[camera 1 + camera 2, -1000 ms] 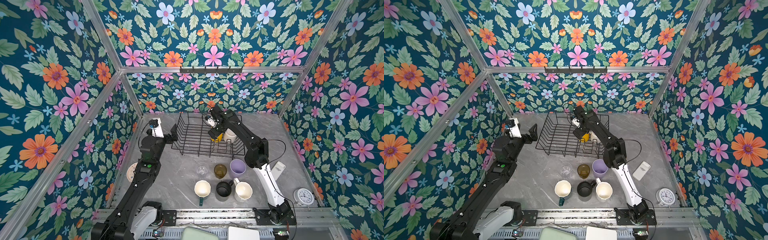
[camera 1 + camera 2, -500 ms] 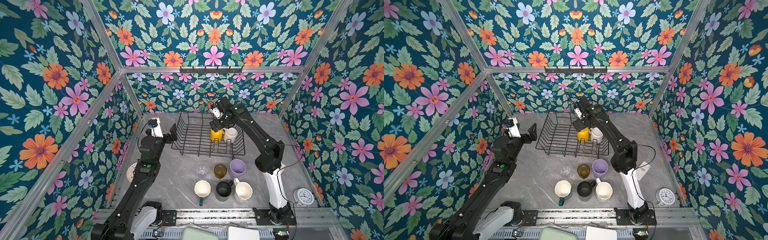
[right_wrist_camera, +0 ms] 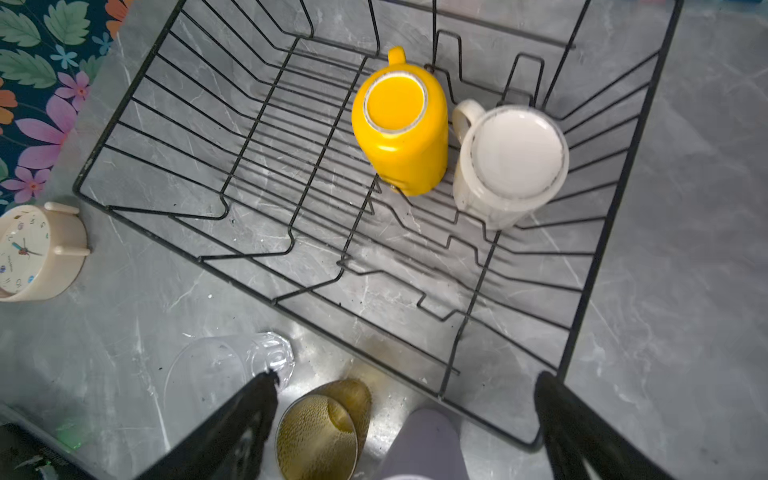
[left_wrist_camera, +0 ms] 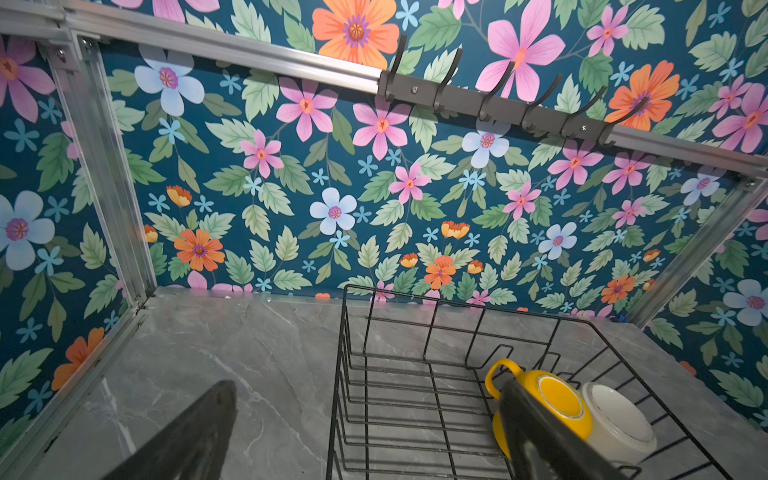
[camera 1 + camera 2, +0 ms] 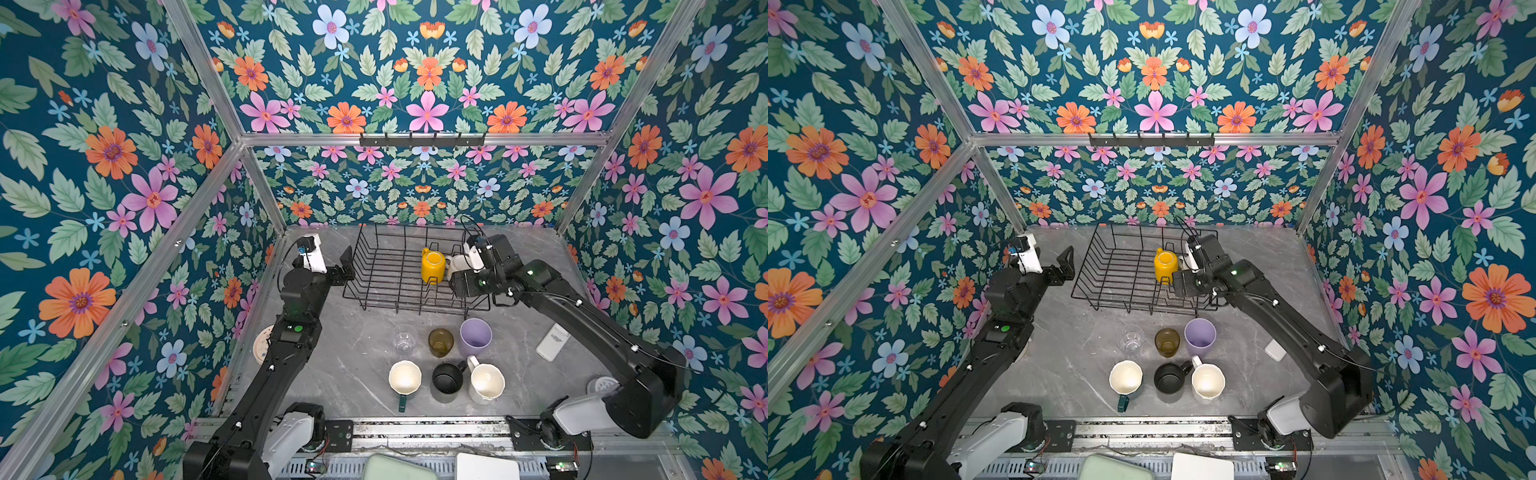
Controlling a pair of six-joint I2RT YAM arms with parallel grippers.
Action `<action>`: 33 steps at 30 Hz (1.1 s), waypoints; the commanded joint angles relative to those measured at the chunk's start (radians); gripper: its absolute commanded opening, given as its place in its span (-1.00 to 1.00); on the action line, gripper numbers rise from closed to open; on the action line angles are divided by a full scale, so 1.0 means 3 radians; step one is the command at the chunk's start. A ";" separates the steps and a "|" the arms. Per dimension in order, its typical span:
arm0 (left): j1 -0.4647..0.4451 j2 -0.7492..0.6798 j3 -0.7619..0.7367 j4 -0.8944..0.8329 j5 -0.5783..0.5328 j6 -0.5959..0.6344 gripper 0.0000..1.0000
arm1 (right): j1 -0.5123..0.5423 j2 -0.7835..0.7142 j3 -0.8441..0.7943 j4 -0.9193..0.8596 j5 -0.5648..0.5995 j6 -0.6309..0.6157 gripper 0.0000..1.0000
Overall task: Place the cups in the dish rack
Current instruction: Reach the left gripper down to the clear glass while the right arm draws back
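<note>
Bright, even light from above in my floral-walled workspace; sharp at mid-distance, soft up close.
In both top views the grey bench [image 5: 357, 365] is evenly lit, with a faint shadow under the black mug [image 5: 446, 377], and the wide lens splays the wall posts [image 5: 199, 70] outward. In my wrist views the dish rack [image 3: 615, 199] casts thin, soft wire shadows, and the fingers [image 3: 232, 432] of my right hand [image 3: 405, 376] and left hand [image 4: 368, 383] are dark, out-of-focus blurs.
</note>
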State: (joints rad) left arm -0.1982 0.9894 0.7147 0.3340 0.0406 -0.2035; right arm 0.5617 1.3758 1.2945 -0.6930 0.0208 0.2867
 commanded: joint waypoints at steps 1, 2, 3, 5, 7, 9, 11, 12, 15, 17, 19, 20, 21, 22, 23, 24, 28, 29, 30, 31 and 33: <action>-0.0004 0.0021 0.0055 -0.0048 0.0052 -0.0032 0.99 | 0.0004 -0.0283 -0.0287 0.0188 0.0135 0.0257 0.93; -0.0009 0.0033 0.0061 -0.0062 0.0072 -0.0037 0.99 | 0.0003 -0.0371 -0.0382 0.0190 0.0166 0.0289 0.93; -0.0004 0.0039 0.0073 -0.0092 0.0087 -0.0047 0.99 | 0.0000 -0.0452 -0.0468 0.0188 0.0189 0.0313 0.93; -0.0004 0.0051 0.0149 -0.0300 0.0166 -0.0080 0.99 | 0.0001 -0.0591 -0.0607 0.0192 0.0188 0.0354 0.93; -0.0004 0.0061 0.0256 -0.0626 0.0316 -0.0099 0.99 | 0.0000 -0.0712 -0.0738 0.0217 0.0189 0.0393 0.93; -0.0004 0.0080 0.0410 -0.1063 0.0546 -0.0082 0.97 | 0.0001 -0.0816 -0.0847 0.0252 0.0195 0.0428 0.93; -0.0004 0.0090 0.0529 -0.1429 0.0753 -0.0087 0.95 | 0.0004 -0.0875 -0.0925 0.0287 0.0201 0.0445 0.93; -0.0004 0.0091 0.0575 -0.1618 0.0838 -0.0105 0.94 | 0.0002 -0.0897 -0.0949 0.0298 0.0204 0.0448 0.93; -0.0004 0.0055 0.0654 -0.2057 0.1014 -0.0119 0.91 | 0.0004 -0.0910 -0.0985 0.0305 0.0237 0.0461 0.93; -0.0004 0.0021 0.0687 -0.2300 0.1094 -0.0104 0.88 | 0.0004 -0.0914 -0.1011 0.0333 0.0225 0.0476 0.93; -0.0004 -0.0014 0.0742 -0.2576 0.1209 -0.0043 0.84 | 0.0001 -0.0916 -0.1044 0.0366 0.0202 0.0498 0.93; -0.0009 -0.0023 0.0778 -0.2714 0.1278 -0.0009 0.81 | 0.0003 -0.0921 -0.1064 0.0376 0.0195 0.0510 0.93; -0.0009 -0.0027 0.0805 -0.2841 0.1333 0.0001 0.79 | 0.0002 -0.0925 -0.1079 0.0381 0.0190 0.0520 0.93; -0.0009 -0.0025 0.0818 -0.2936 0.1386 -0.0002 0.77 | 0.0002 -0.0931 -0.1092 0.0387 0.0191 0.0531 0.93; -0.0009 -0.0030 0.0824 -0.3032 0.1450 0.0004 0.75 | 0.0003 -0.0944 -0.1111 0.0394 0.0196 0.0542 0.93; -0.0014 -0.0038 0.0824 -0.3111 0.1491 0.0001 0.74 | 0.0003 -0.0964 -0.1130 0.0411 0.0194 0.0557 0.93; -0.0063 -0.0088 0.0779 -0.3285 0.1507 -0.0002 0.70 | 0.0003 -0.1014 -0.1185 0.0433 0.0217 0.0593 0.93; -0.0093 -0.0104 0.0764 -0.3307 0.1473 -0.0002 0.69 | 0.0000 -0.1024 -0.1198 0.0433 0.0234 0.0599 0.93; -0.0133 -0.0115 0.0750 -0.3330 0.1426 -0.0006 0.68 | 0.0001 -0.1034 -0.1201 0.0420 0.0251 0.0604 0.93; -0.0176 -0.0117 0.0734 -0.3337 0.1389 -0.0015 0.67 | 0.0003 -0.1042 -0.1201 0.0409 0.0260 0.0611 0.94; -0.0319 -0.0109 0.0699 -0.3337 0.1272 -0.0073 0.66 | 0.0004 -0.1063 -0.1214 0.0397 0.0276 0.0609 0.93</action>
State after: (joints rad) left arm -0.2607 0.9569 0.9318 -0.6331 0.4561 -0.2111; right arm 0.5617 1.0653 0.9333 -0.5957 0.0818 0.4614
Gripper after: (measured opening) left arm 0.832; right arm 0.968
